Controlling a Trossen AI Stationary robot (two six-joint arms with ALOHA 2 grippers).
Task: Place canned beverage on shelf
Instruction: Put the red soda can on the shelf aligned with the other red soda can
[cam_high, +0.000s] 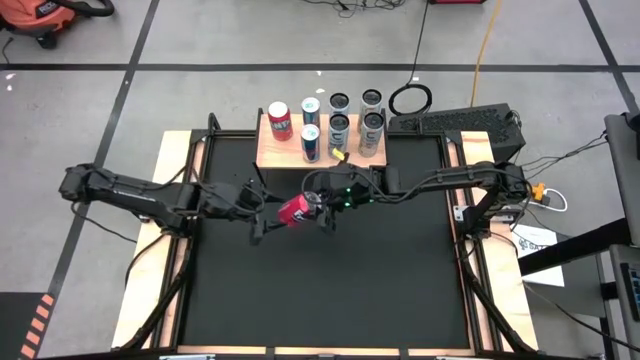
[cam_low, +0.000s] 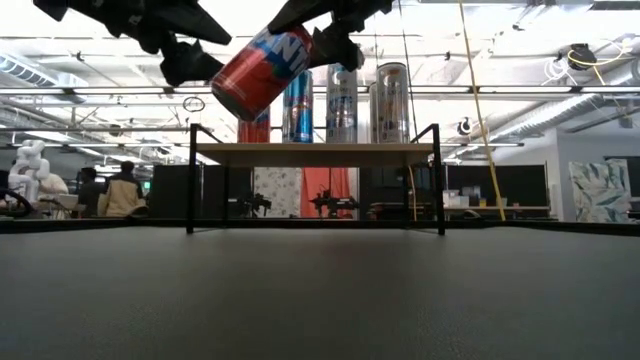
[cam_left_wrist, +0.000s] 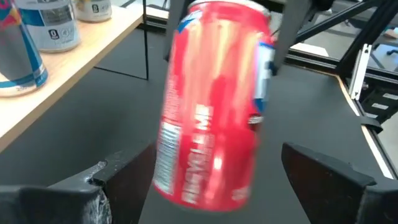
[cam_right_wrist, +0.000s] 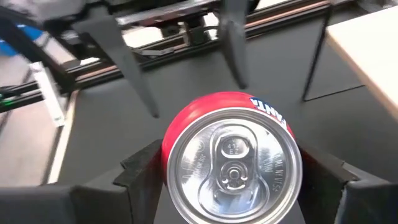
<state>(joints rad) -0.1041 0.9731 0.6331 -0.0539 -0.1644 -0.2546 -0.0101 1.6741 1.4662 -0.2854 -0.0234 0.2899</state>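
A red can (cam_high: 293, 210) hangs tilted above the middle of the black table, and it also shows in the low view (cam_low: 258, 72). My right gripper (cam_high: 318, 208) is shut on the can's top end. My left gripper (cam_high: 262, 222) is open; its fingers (cam_left_wrist: 124, 180) stand on either side of the can's bottom end (cam_left_wrist: 205, 180) without touching it. The shelf (cam_high: 285, 150), a light-wood board on thin black legs, stands at the table's far edge. It carries a red can (cam_high: 279, 121), blue cans (cam_high: 311, 143) and silver cans (cam_high: 372, 130), all upright. My right gripper pinches the red can between its two fingers (cam_right_wrist: 140, 174) on the side wall just below the top rim (cam_right_wrist: 173, 146). The fingers come nearly level from the table's right, along the can. The can is lifted clear of the table, tilted, with its bottom end lower and toward the left.
A black box (cam_high: 455, 125) and a cable loop (cam_high: 410, 98) lie beyond the table's far right corner. Pale wooden strips (cam_high: 150, 260) edge the table. The near half of the table (cam_high: 320, 300) is bare. People (cam_low: 125, 190) sit in the room beyond.
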